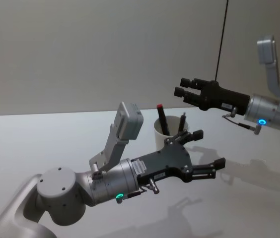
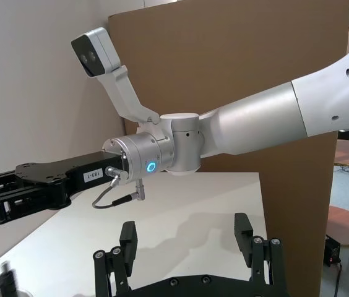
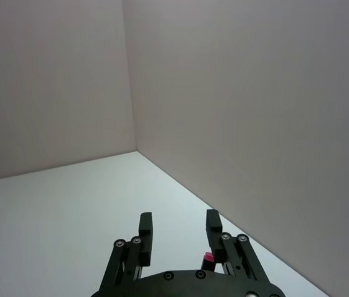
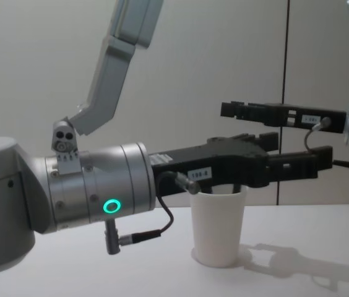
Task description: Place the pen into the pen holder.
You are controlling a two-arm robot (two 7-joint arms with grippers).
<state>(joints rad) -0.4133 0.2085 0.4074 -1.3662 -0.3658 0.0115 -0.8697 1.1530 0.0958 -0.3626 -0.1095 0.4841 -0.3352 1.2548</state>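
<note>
Standing in the pen holder point(image 1: 161, 133), pens point(image 1: 163, 119) apparently behind the spread left gripper point(image 1: 208, 151).

Both arms are silver-grey cylinders ending in black bodies with small white labels. The left claw point(image 1: 209, 154) and right claw point(image 1: 182, 87) are black. Wrist rings glow green left, blue right.

Head view looks down, chest view sideways; both share the pen holder point(image 1: 164, 133) on the table point(image 1: 40, 144).

Left gripper point(image 1: 207, 153) seemingly crowds pen holder point(image 4: 218, 226).
</note>
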